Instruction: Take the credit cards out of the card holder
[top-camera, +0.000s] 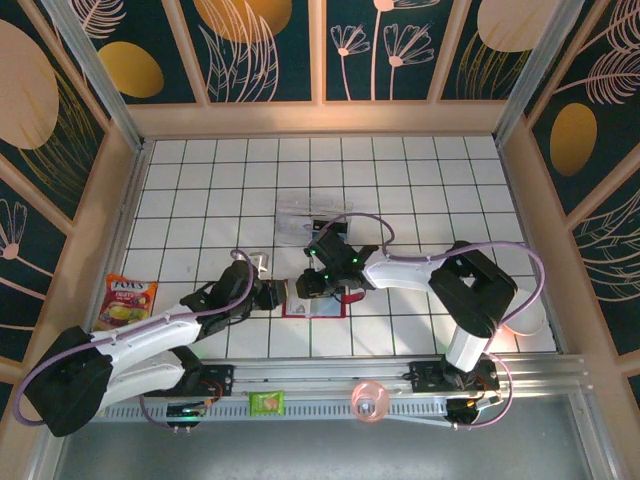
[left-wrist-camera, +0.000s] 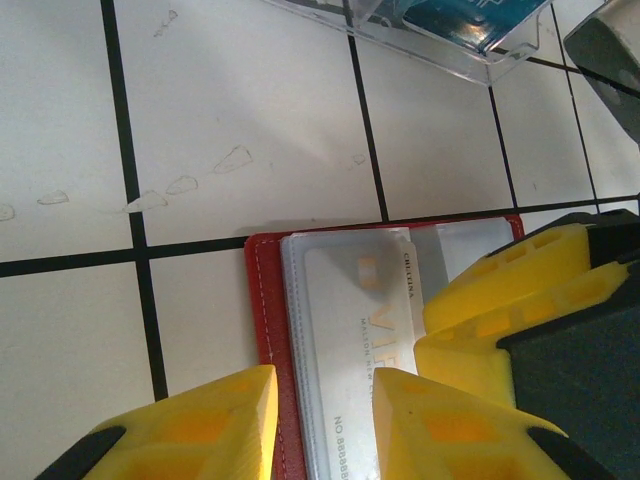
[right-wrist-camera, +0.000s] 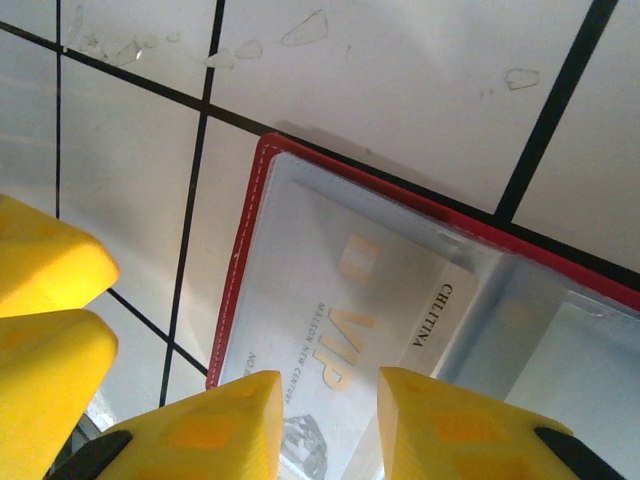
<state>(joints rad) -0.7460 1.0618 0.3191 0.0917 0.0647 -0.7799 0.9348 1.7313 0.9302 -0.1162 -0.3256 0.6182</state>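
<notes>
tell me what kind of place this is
Most likely a robot lab test cell: a white gridded tabletop boxed in by leaf-patterned wall panels, with the left arm and right arm bolted to an aluminium rail at the near edge.

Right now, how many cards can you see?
2: a silver VIP card in the red card holder, and seemingly a blue card in the clear plastic box. Others may be hidden.

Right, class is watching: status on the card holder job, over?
Left gripper and right gripper fingers narrowly apart at the open card holder, grip unclear. VIP card in its sleeve. Clear box beyond, not obstructing.
</notes>
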